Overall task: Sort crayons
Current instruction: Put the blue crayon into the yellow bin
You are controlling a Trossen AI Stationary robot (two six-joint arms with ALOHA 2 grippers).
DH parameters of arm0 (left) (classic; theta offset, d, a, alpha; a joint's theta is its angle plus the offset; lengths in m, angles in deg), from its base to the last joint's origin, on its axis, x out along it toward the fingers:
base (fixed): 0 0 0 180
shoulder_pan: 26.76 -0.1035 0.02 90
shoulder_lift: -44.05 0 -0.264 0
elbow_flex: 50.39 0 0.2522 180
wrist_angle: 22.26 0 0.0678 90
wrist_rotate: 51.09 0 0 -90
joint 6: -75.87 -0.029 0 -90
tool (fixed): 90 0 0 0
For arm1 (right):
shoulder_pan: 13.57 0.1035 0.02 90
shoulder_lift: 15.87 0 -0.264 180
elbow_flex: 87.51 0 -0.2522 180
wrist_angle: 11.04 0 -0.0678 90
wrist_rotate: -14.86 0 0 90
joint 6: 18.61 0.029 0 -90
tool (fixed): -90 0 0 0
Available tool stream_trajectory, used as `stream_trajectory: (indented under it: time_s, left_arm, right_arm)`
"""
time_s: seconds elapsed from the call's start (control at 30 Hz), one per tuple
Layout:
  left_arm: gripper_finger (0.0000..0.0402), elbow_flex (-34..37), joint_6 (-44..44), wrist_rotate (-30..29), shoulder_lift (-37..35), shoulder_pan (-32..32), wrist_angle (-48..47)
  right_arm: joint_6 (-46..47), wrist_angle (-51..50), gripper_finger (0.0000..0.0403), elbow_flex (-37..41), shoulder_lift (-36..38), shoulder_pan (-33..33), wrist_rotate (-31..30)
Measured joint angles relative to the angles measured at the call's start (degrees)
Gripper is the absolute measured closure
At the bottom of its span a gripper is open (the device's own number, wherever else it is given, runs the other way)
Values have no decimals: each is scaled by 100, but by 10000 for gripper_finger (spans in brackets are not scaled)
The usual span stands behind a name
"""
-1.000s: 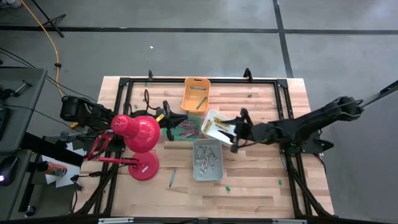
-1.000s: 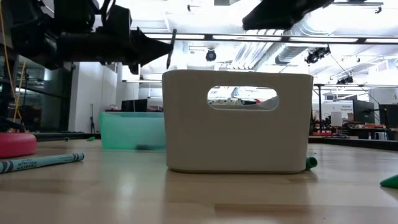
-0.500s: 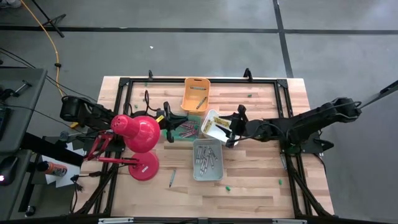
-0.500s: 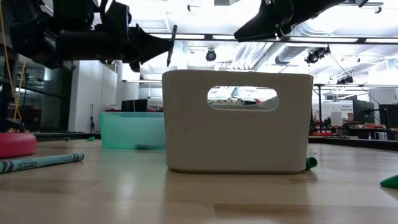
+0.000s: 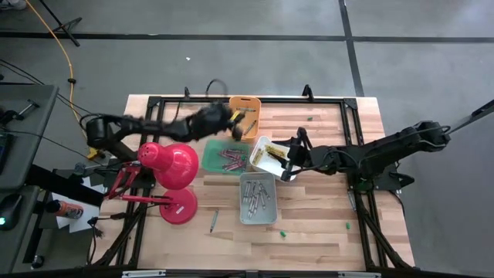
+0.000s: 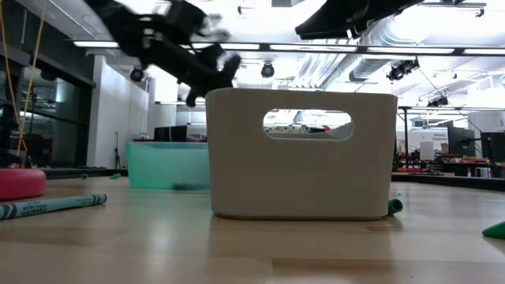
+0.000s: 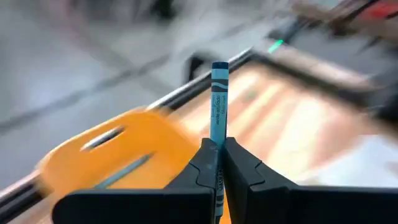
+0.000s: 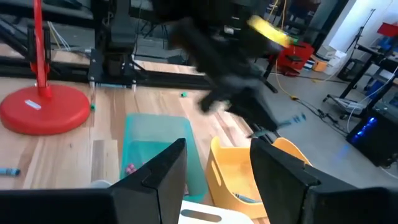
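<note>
Left gripper (image 7: 217, 163) pinches blue crayon (image 7: 218, 102); its label print is unreadable.

Four plastic bins: one orange bin (image 5: 243, 115), one green bin (image 5: 226, 157), one white bin (image 5: 266, 154), one grey bin (image 5: 257, 198). One red lamp (image 5: 174, 174). One loose crayon on table (image 5: 213, 222). Two arms. Crayons inside bins too small to count.

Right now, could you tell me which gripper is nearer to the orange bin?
The left. The left gripper, shut on a blue crayon, is over the orange bin's near end. The right gripper, open, is farther off over the white bin.
</note>
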Motion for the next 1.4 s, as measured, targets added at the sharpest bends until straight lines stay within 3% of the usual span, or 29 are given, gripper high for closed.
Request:
stream_trajectory:
  time_s: [0.07,0.13,0.33,0.5,0.8,1.0,1.13,1.27,1.4]
  left_arm:
    - [401,-610,223,-18,239,-366,-1075]
    - [401,-1009,519,-21,473,-641,-1577]
    - [397,-1210,1399,462,994,-1022,-1783]
    - [367,-1210,1463,499,1231,-967,-1922]
    - [262,-1210,1293,583,994,-973,-1866]
    - [220,-1031,616,1164,327,-799,-2074]
    - [216,-162,-48,1140,-220,-156,-1092]
    - [218,1169,-645,1108,-520,616,733]
    - [217,2282,-679,1085,-509,1232,2634]
  right_arm:
    - [-70,-47,231,0,0,0,-1]
    - [-74,-81,231,0,0,0,-1]
    - [-76,-317,231,0,1,22,-304]
    - [-18,-640,231,7,182,72,-453]
    - [265,-866,231,4,603,306,-466]
    - [305,-1336,231,4,634,393,-460]
    - [384,-1428,231,4,634,391,-460]
    - [518,-1424,231,4,634,391,-460]
    - [597,-1415,231,4,633,340,-461]
